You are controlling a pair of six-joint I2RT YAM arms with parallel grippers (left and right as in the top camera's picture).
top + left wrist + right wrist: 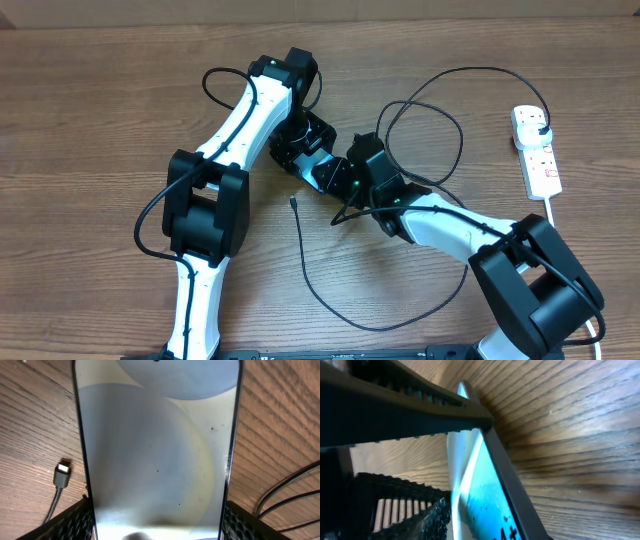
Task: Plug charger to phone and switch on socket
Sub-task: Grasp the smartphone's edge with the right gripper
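The phone [155,445] fills the left wrist view, and my left gripper [157,515] is shut on its long sides. In the overhead view the phone is partly hidden between my left gripper [303,150] and right gripper [335,172], which meet at the table's middle. In the right wrist view the phone [487,505] stands edge-on with its blue screen lit. My right gripper [470,520] is closing on it, with one finger hidden behind it. The charger's black cable [310,280] loops across the table. Its connector [292,201] lies free beside the phone [62,474]. Its plug [540,124] sits in the white socket strip [541,165].
The socket strip lies at the far right, its white cord [552,205] running toward the front edge. Cable loops [455,120] lie between the grippers and the strip. Three strands of cable [290,490] lie right of the phone. A black finger [405,405] crosses the top of the right wrist view.
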